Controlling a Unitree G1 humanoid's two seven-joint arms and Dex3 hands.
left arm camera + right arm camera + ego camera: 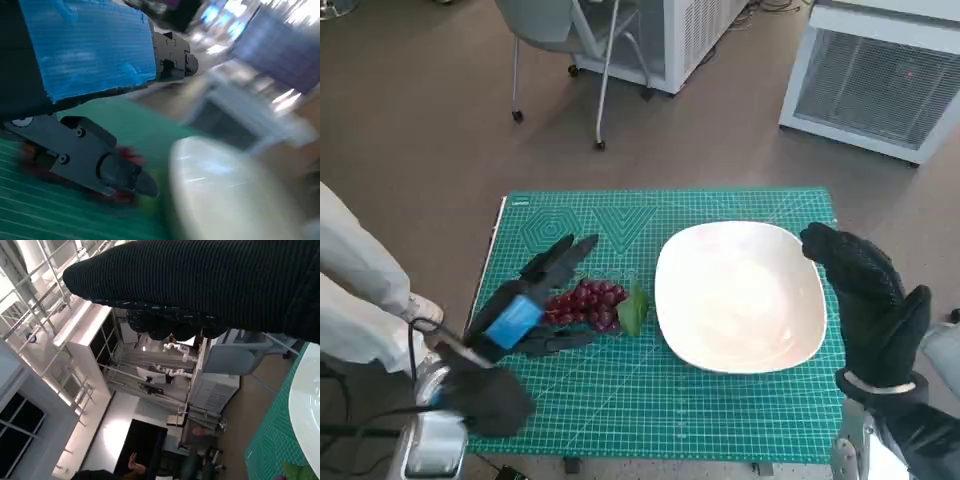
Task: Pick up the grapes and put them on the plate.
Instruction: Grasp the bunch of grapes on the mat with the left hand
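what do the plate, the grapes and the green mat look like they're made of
Plate: white and smooth with a soft sheen, probably glazed ceramic or melamine; the look leaves it open.
Grapes: glossy dark red beads with one flat, stiff-looking green leaf, possibly plastic imitation fruit, though real cannot be excluded.
Green mat: matte, printed with a pale grid and shapes, looks like a vinyl or rubber cutting mat.
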